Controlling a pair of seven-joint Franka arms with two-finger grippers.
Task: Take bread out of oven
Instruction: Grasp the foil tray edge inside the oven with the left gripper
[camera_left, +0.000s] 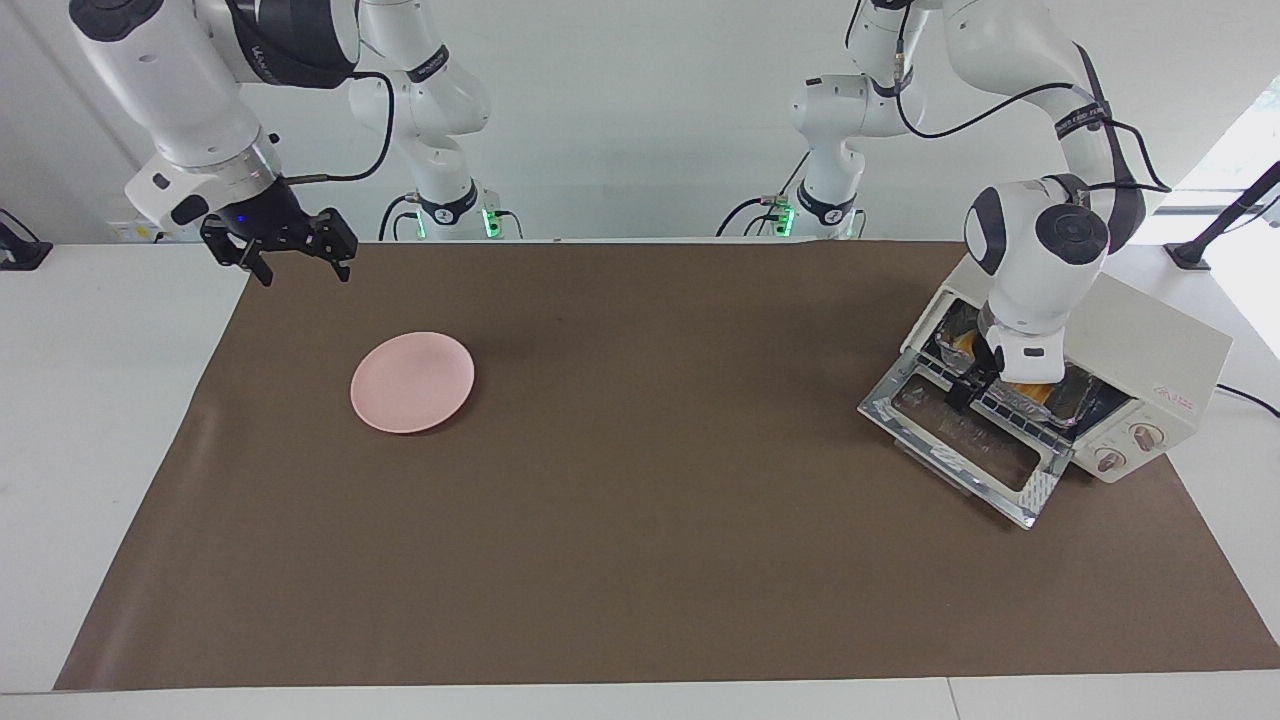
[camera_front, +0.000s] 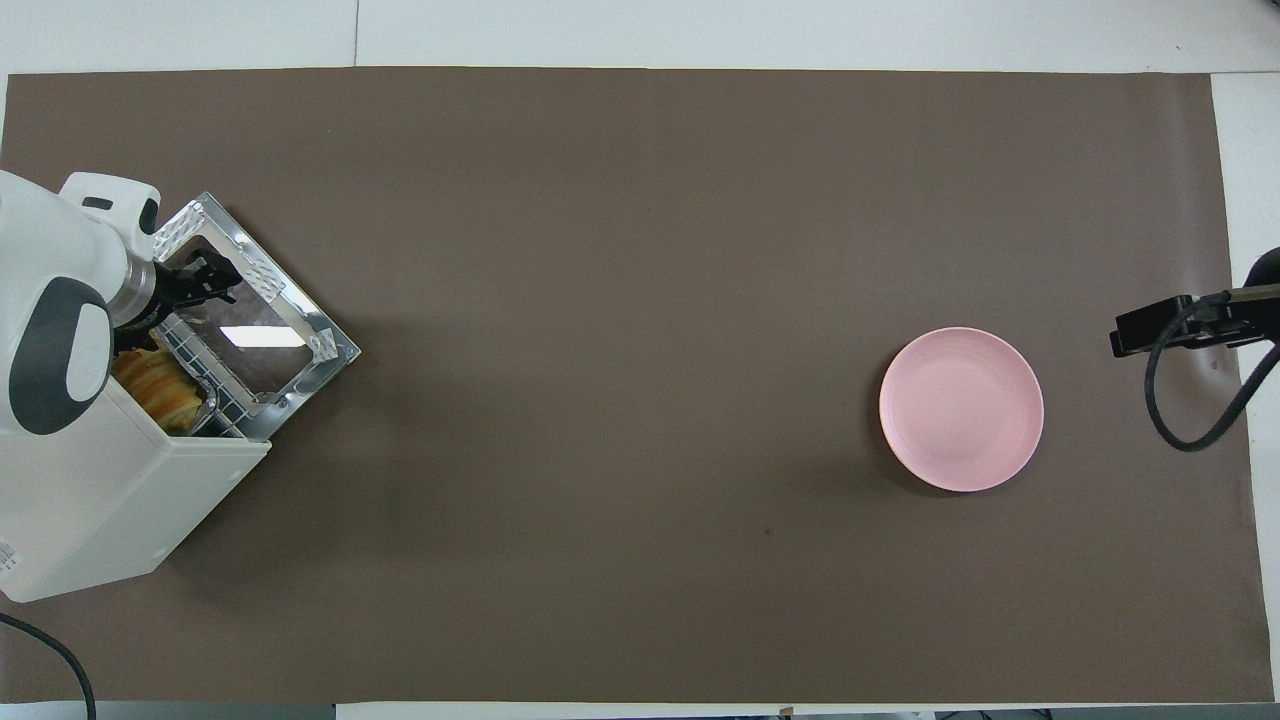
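facing and overhead views of a two-arm station at a counter (camera_left: 150, 420) covered by a brown mat (camera_left: 650, 560). the oven (camera_left: 1150, 350), cream-white with two round knobs (camera_left: 1128, 448), stands at the left arm's end of the counter with its glass door (camera_left: 965, 440) dropped open flat onto the mat. the bread (camera_front: 160, 385), a yellow-orange ridged loaf, lies inside the oven on a crinkled foil tray (camera_left: 1075, 400) resting on the wire rack (camera_front: 215, 385). the left hand (camera_left: 975, 385) is lowered at the oven mouth, over the inner edge of the open door and just in front of the bread; its fingers are spread, but whether they touch the loaf cannot be told. the right hand (camera_left: 300, 262) waits raised over the mat's corner at the right arm's end, its two fingers spread and holding nothing. a round pink plate (camera_left: 412, 382) lies bare on the mat toward the right arm's end, well apart from the oven.
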